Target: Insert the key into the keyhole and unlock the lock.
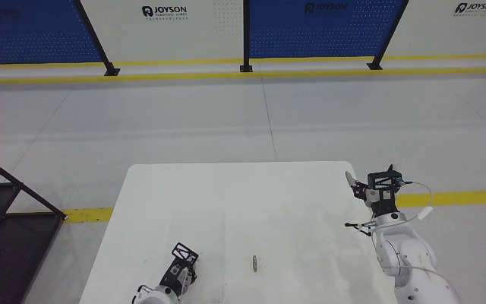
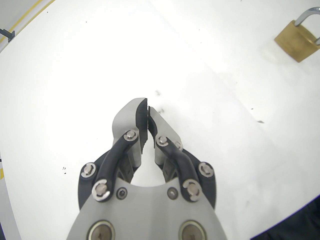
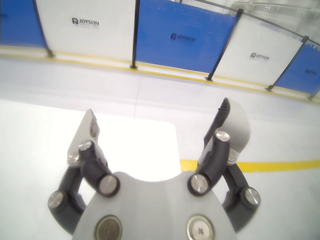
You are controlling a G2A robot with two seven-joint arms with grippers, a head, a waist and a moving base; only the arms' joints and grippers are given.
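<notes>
first, at the near left of the white bench (image 1: pixel 228 197), the left claw (image 2: pixel 148 111) is seen just above the surface, pointed across the bench top. its two dark ribbed pads (image 2: pixel 141 116) are pressed together at the tips, so the claw is closed and nothing is gripped between them.

further right, near the middle of the bench's near edge, the lock (image 2: pixel 296 41) is rested on the surface. it is a brass padlock with a silver shackle (image 2: pixel 301 17), and it is set well apart from the left claw, touched by neither claw. in the top view it is seen as a small pale shape between the two arms, nearer to the left one. whether the shackle is latched cannot be told, since part of it is cut off at the edge of the left wrist view.

at the far right, the right claw (image 3: pixel 157 107) is seen above the bench's right edge, close to the far right corner. its fingers (image 3: pixel 235 123) are spread wide, with nothing held between them. it is aimed away from the lock, toward the floor (image 3: pixel 75 81) and the row of blue and white barrier panels (image 3: pixel 185 31) beyond the bench. a yellow line (image 3: pixel 275 166) is seen on the floor past the bench's right edge.
</notes>
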